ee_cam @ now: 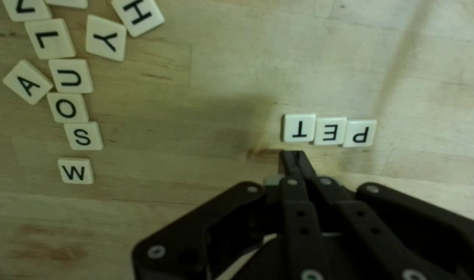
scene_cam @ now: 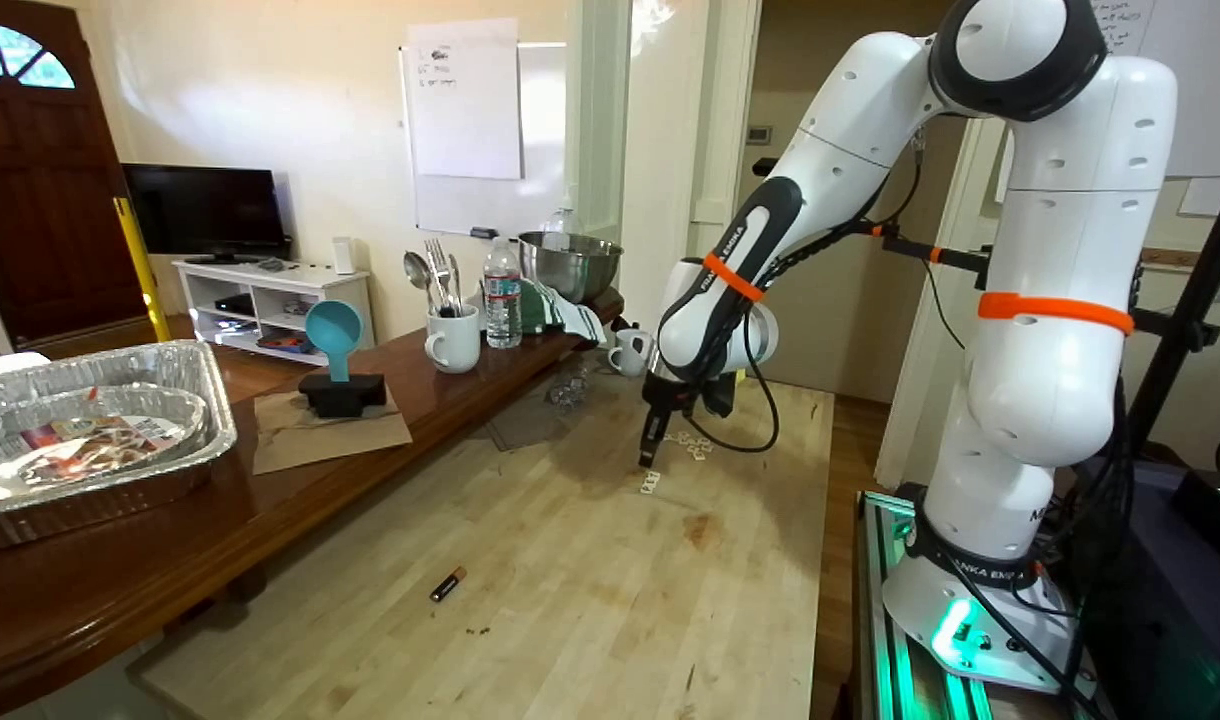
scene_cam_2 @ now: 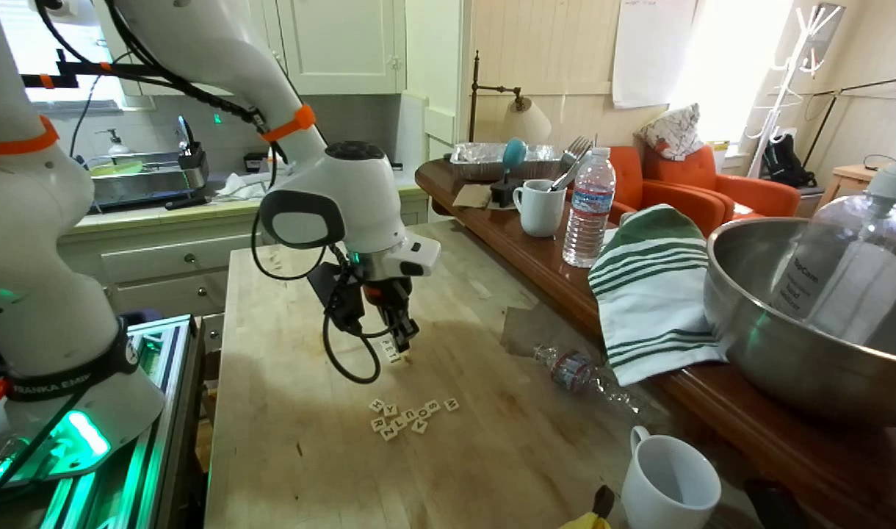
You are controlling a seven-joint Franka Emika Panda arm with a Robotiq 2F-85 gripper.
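In the wrist view we see the robot's slim black fingers (ee_cam: 290,165) pressed together tip against tip, with nothing visible between them. Their tips point at the edge of a square cream letter tile marked T (ee_cam: 299,127), just beside it; whether they touch it or the wood beneath, we cannot tell. That tile is one end of a short row: right next to it lies a square cream tile marked E (ee_cam: 330,131), then a square cream tile marked P (ee_cam: 360,133). All three lie face up on the pale wooden worktop (scene_cam: 610,600), and in the wrist view we see their letters upside down.

Well apart from the row, we find a loose cluster of similar pieces, among them square cream tiles marked U (ee_cam: 70,76), O (ee_cam: 68,108) and S (ee_cam: 83,136), set in a near line. A slanted cream tile marked A (ee_cam: 28,82) lies beside the first two, and a cream tile marked W (ee_cam: 76,171) sits slightly off from the S.

In an exterior view we notice a small black battery with a copper-coloured end (scene_cam: 448,583). In an exterior view, a clear plastic bottle (scene_cam_2: 573,371) lies on its side, near an upright white mug (scene_cam_2: 665,488).
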